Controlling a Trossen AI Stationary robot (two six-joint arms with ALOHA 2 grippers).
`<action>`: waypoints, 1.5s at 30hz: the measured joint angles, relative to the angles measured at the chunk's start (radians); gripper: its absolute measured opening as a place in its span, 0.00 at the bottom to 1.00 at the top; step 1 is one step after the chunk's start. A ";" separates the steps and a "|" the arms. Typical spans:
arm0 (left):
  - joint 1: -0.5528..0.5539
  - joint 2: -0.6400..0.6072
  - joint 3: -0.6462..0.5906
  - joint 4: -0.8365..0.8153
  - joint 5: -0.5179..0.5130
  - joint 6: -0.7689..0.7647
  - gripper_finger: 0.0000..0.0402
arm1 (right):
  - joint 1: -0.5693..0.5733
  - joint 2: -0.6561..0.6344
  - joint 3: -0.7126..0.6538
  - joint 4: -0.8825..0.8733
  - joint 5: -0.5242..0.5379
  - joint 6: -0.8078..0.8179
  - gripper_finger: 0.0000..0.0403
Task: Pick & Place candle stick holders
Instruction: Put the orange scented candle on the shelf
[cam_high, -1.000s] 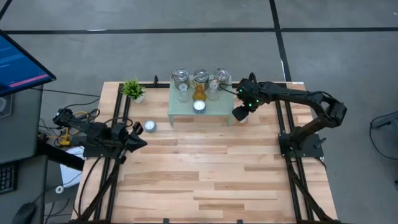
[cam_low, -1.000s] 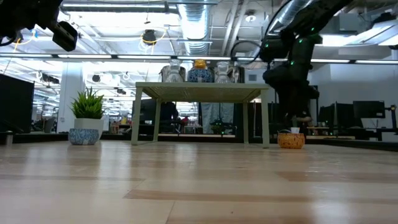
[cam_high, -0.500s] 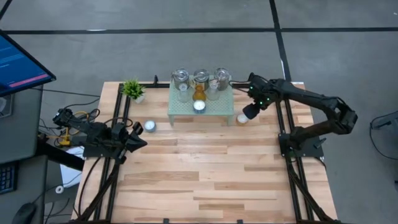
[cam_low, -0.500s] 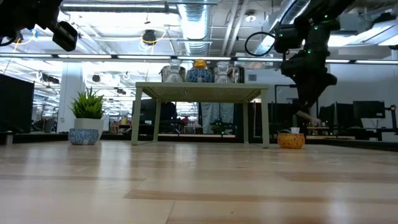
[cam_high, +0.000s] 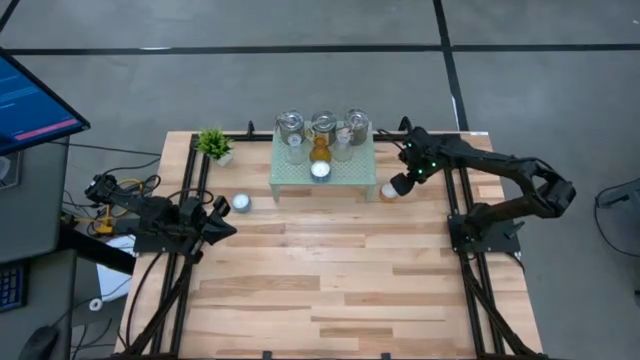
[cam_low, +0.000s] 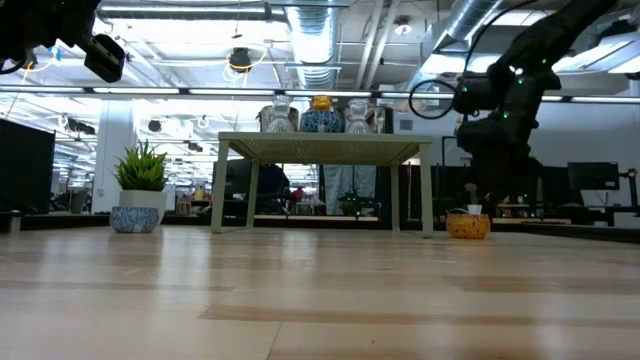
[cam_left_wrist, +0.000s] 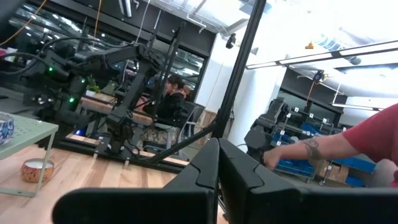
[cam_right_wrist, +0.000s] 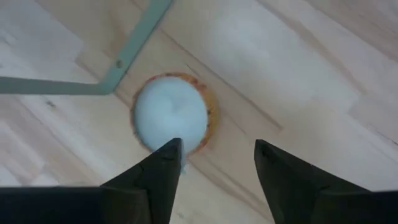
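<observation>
Left of the stand (cam_high: 322, 172), the left gripper (cam_high: 222, 224) is waiting, jaws pressed together, near a white cup (cam_high: 240, 203). Right of the stand, the right gripper (cam_high: 397, 186) is hanging, jaws spread, over the orange cup (cam_high: 388, 191).

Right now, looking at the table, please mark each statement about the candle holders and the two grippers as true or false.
1. The right gripper is open above the orange tealight cup. True.
2. The orange tealight cup stands on top of the green mesh stand. False: it sits on the table, beside the stand's leg.
3. Three silvery glass jars stand in a row at the back of the stand. True.
4. The left gripper holds the white tealight cup. False: it is shut on nothing, and the cup sits apart on the table.
5. The potted plant is on the stand. False: it stands on the table, left of it.
</observation>
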 joint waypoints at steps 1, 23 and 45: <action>0.000 0.000 0.000 0.000 0.000 0.000 0.02 | 0.000 0.007 -0.008 0.017 0.000 -0.001 0.48; 0.000 0.000 0.000 0.000 0.000 0.000 0.02 | -0.008 0.155 -0.033 0.173 -0.027 -0.041 0.24; 0.000 0.000 0.000 0.000 0.000 0.000 0.02 | 0.046 -0.027 -0.011 0.061 0.013 0.033 0.00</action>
